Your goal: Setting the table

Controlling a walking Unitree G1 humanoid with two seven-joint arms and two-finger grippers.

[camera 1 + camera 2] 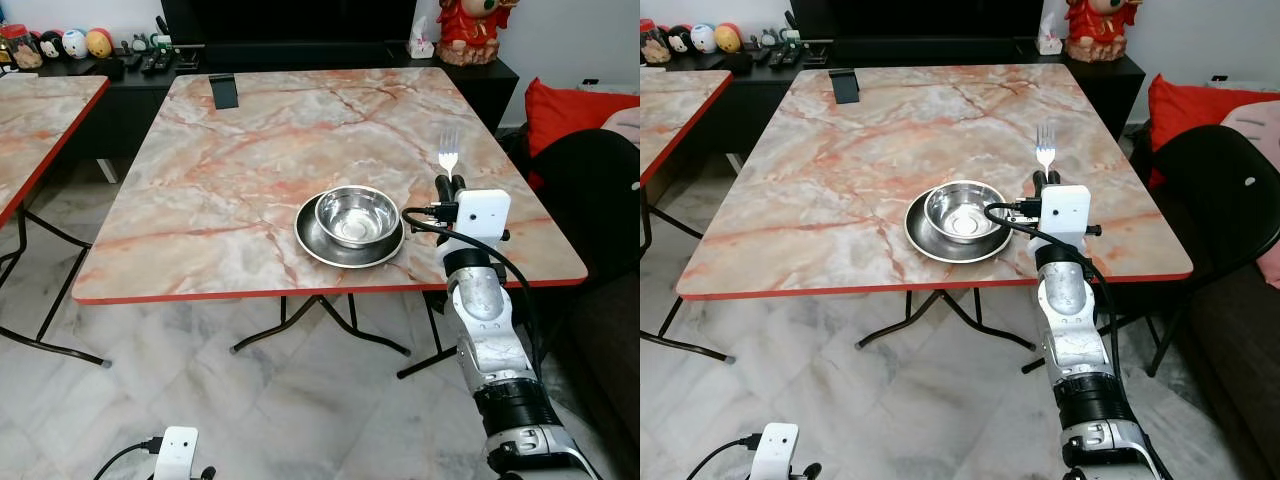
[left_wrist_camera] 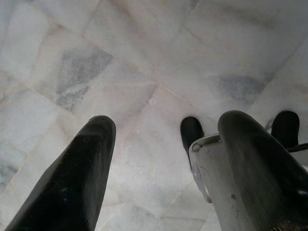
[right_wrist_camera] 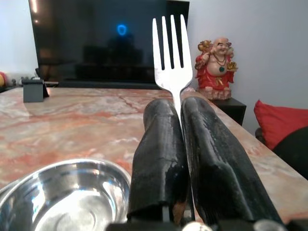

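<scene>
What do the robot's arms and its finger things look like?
The right arm is a shiny silver tube with a black band near its base. A white box-shaped camera sits at the wrist, with a black cable looping from it. The right gripper has two long black fingers with a worn, glossy surface. The left gripper has the same long black fingers, plus a white wrist camera and black cable.

The right arm point(image 1: 1072, 330) is a silver, slightly scuffed metal tube with a black ribbed collar near its lower end. A white boxy camera point(image 1: 1065, 212) with a small dark lens sits at the wrist, and a black cable loops from it down along the arm. The right gripper point(image 3: 180, 108) has two long, matte black fingers point(image 3: 159, 149) with worn, streaky surfaces. The left gripper point(image 2: 163, 144) has the same black fingers, and its white camera point(image 1: 177, 452) also trails a black cable.
</scene>
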